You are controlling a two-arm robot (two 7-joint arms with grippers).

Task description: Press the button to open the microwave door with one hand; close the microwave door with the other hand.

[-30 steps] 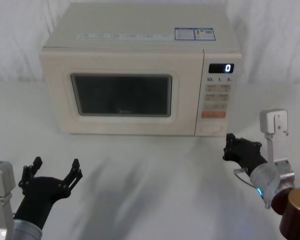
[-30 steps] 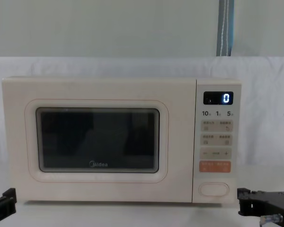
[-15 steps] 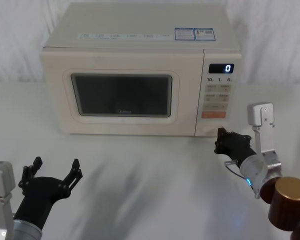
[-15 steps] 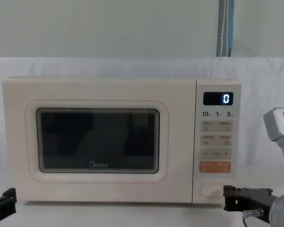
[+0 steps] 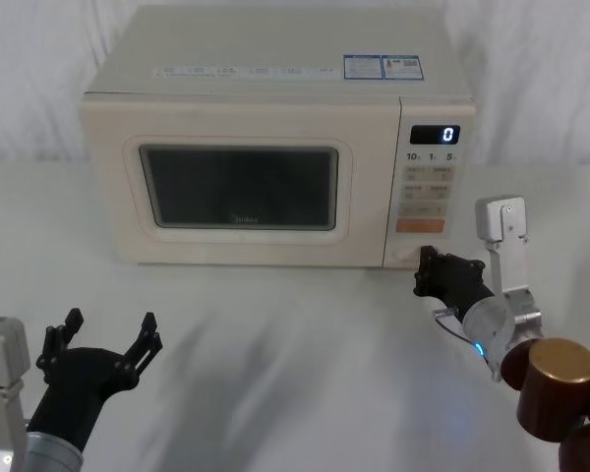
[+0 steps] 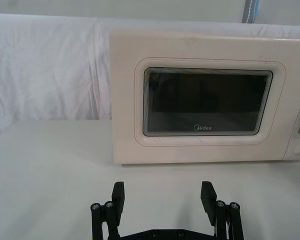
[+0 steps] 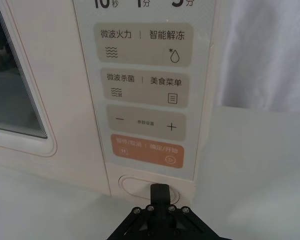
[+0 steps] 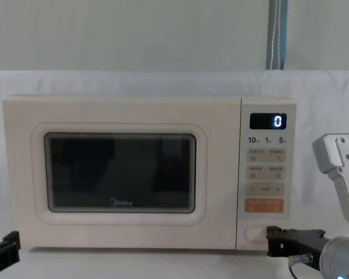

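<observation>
In the head view the microwave door [image 5: 238, 187] sits shut and flush, its dark window facing the robot on the white tabletop [image 5: 295, 334]. To its right is the control panel [image 5: 431, 192], with a lit display [image 5: 435, 135] at the top. The button [image 5: 413, 252] at the panel's foot is largely covered by the right gripper [image 5: 425, 271], whose black tip reaches in against it; the jaws are drawn together into one point. A thin cable [image 5: 452, 329] loops under that gripper's grey wrist. The left gripper [image 5: 106, 336] rests near the robot at the lower left, well apart from the microwave, with its jaws spread wide. From the left wrist view, the left gripper [image 6: 163, 198] points at the closed door [image 6: 207, 102] across bare tabletop, and the control panel is cut off at the frame edge. From the right wrist view, the right gripper [image 7: 159, 191] has its single closed tip touching the button [image 7: 135, 185], hiding part of its right half, just below the orange key [image 7: 146, 150]. In the chest view the right gripper [image 8: 272, 239] comes in from the lower right and overlaps the right end of the button [image 8: 253, 232]; whether it is pressed in cannot be told. The left gripper [image 8: 4, 246] is mostly cut off at the lower left corner. A white cloth [image 8: 163, 81] hangs behind the microwave.
</observation>
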